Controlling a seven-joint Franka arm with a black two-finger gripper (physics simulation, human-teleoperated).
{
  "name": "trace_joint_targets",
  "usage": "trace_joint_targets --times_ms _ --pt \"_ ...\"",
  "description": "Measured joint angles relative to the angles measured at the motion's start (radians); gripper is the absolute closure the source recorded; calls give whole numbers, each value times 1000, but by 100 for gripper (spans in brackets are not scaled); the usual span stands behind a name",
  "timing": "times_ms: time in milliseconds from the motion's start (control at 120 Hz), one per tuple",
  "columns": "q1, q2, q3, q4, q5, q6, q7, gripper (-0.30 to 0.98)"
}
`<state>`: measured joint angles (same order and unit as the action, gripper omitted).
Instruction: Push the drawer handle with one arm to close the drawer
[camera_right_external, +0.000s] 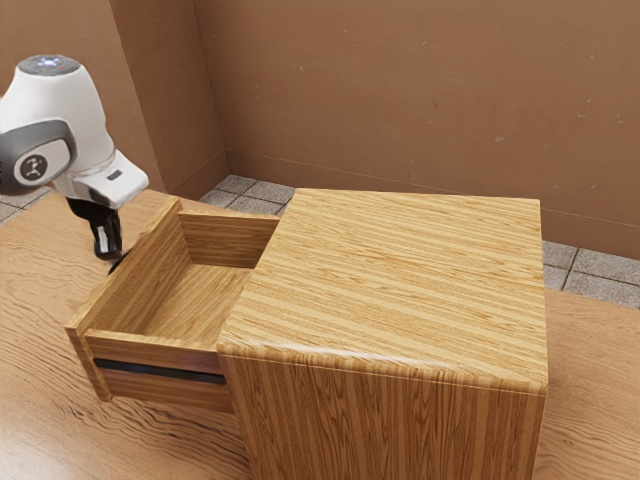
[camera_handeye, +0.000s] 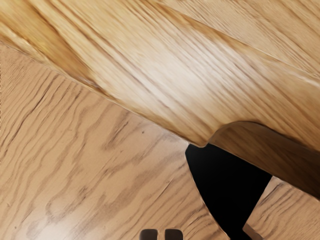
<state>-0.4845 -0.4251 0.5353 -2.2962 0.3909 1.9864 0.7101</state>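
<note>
Evidently, the drawer (camera_right_external: 210, 285) stands well out from the cabinet (camera_right_external: 400, 270), extending toward the exterior view's left, its open top exposing the bare interior. The drawer front (camera_right_external: 125, 272) forms the end farthest from the cabinet. The black handle (camera_handeye: 220, 185) is mounted on the outer face of that front, the face turned away from the cabinet, above the surface (camera_right_external: 40, 400) that carries the whole assembly. The hand (camera_right_external: 108, 253) is beyond the front, on the side opposite the cabinet and close to the handle; whether the two touch cannot be determined. Its fingers (camera_handeye: 148, 234) are drawn in almost together, with only a slim gap between them and nothing held.

The step in hand is judged to be the lining-up and start of the push. The handle appears to lie off to one side of the fingertips, so a small sideways correction toward it would be advisable before force is applied. Grasping is unnecessary: the narrowed fingers can serve as a blunt pusher. The stroke should run straight toward the cabinet, level and parallel to the drawer's sides, at a steady, moderate pace. An oblique or off-centre push could skew the drawer against the cabinet or let the fingertips slide off the handle.
</note>
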Motion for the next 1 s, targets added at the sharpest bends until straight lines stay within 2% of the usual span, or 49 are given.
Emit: trace_joint_targets --times_ms 442,1000 --pt "-78 -49 12 -42 -21 52 56 79" --pt "-151 -40 15 -51 -56 138 100 79"
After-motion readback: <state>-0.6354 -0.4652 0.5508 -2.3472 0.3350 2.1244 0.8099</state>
